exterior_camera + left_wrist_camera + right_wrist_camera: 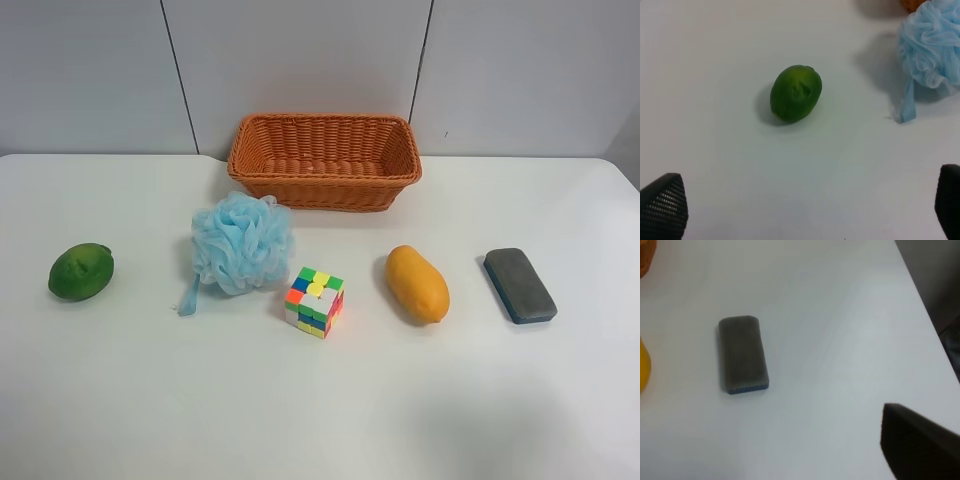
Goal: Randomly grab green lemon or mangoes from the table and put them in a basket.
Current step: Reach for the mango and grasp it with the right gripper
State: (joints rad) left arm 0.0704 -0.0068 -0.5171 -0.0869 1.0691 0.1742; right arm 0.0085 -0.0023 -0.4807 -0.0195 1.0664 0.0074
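The green lemon (pixel 81 271) lies on the white table (pixel 300 420) at the exterior high view's left, and shows ahead of my left gripper (pixel 807 200), whose fingers stand wide apart and empty. The orange-yellow mango (pixel 417 284) lies right of centre; only its edge (pixel 643 365) shows in the right wrist view. The wicker basket (pixel 325 120) stands empty at the back. Only one finger (pixel 912 440) of my right gripper shows, with nothing near it. No arm shows in the exterior high view.
A light blue bath pouf (pixel 241 242) sits in front of the basket and beside the lemon (pixel 932 45). A multicoloured puzzle cube (pixel 314 301) is at centre. A grey-blue eraser block (pixel 519 284) lies right of the mango (pixel 743 354). The table's edge (pixel 932 320) is close by.
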